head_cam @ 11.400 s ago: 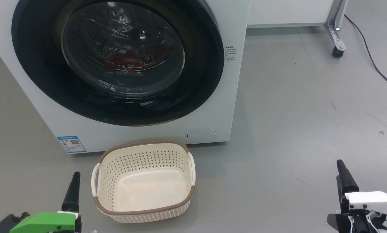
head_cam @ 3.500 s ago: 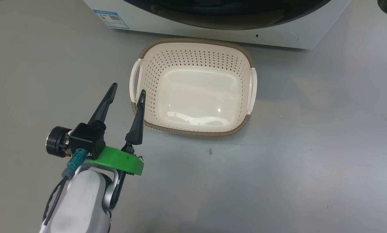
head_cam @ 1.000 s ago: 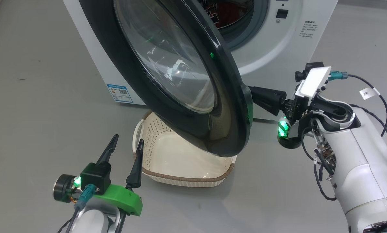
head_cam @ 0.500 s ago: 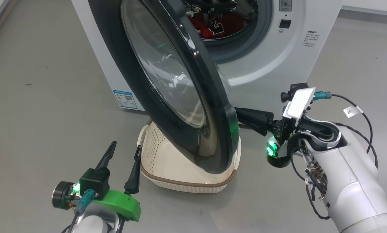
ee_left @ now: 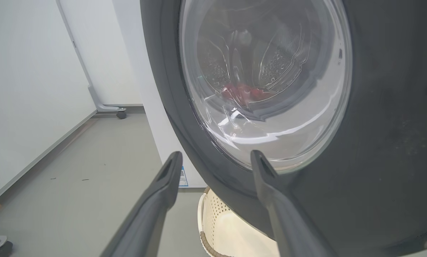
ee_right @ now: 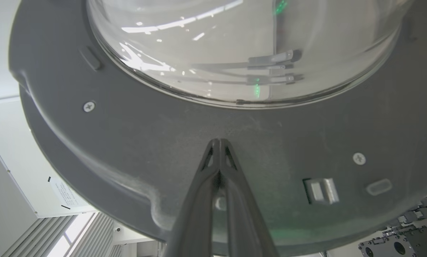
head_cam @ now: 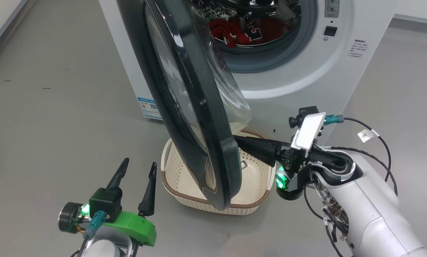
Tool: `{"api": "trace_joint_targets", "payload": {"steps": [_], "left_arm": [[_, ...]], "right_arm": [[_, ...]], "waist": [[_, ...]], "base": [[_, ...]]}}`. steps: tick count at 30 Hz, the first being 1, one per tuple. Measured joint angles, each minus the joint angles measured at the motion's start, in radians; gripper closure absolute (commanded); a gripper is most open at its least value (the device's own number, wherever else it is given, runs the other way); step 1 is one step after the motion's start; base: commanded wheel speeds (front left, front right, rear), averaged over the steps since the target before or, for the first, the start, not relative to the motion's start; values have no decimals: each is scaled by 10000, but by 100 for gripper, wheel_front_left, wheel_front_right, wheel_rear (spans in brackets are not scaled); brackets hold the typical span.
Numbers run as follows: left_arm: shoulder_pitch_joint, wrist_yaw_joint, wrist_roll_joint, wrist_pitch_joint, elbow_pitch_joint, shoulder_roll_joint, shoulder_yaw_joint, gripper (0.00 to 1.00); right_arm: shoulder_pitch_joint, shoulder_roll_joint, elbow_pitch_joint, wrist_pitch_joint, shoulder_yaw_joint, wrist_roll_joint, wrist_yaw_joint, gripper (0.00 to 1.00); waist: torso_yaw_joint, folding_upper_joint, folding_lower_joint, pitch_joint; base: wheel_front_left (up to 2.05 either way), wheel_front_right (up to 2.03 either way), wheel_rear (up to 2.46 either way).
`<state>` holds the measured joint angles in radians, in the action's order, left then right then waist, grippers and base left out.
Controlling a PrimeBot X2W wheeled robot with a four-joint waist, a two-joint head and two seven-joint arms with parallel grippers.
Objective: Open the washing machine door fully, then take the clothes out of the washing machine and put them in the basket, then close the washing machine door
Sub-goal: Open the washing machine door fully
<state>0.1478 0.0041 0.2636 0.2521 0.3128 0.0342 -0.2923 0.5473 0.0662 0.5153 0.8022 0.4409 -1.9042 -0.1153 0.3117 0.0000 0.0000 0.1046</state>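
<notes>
The washing machine (head_cam: pixel 299 82) stands with its door (head_cam: pixel 195 117) swung about half open, the black rim edge-on above the cream basket (head_cam: pixel 256 178). Red clothes (head_cam: pixel 256 30) lie in the drum. My right gripper (head_cam: pixel 236 141) is shut with nothing held. Its joined fingertips press the door's grey inner face (ee_right: pixel 127 142) just below the glass bowl (ee_right: pixel 234 43); in the right wrist view the right gripper (ee_right: pixel 218 141) touches that face. My left gripper (head_cam: pixel 139 162) is open, low and left of the basket. In the left wrist view the left gripper (ee_left: pixel 216 154) points at the door's outer side (ee_left: pixel 377 107).
The door's lower edge hangs over the basket's left half. Grey floor lies open to the left and right of the machine. A white wall panel on a caster foot (ee_left: pixel 120 113) stands behind and left of the machine.
The door has swung further open, toward the left, with my shut right gripper pushing behind it. The head camera has shifted, showing more of the drum. My left gripper stays open and still.
</notes>
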Motion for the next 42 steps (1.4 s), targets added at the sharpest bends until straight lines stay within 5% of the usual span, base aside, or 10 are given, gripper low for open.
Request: {"api": "trace_joint_targets", "payload": {"steps": [26, 42], "left_arm": [[-163, 178, 84, 2, 0, 6, -46, 0], [-225, 201, 84, 2, -36, 4, 23, 0]], "right_arm": [[-415, 10, -1024, -1666, 2059, -569, -54, 100], [-670, -19, -1787, -2769, 1404, -826, -61, 100]], "waist": [[702, 0, 0, -130], [547, 0, 0, -172]], "base": [[0, 0, 0], [0, 0, 0]]}}
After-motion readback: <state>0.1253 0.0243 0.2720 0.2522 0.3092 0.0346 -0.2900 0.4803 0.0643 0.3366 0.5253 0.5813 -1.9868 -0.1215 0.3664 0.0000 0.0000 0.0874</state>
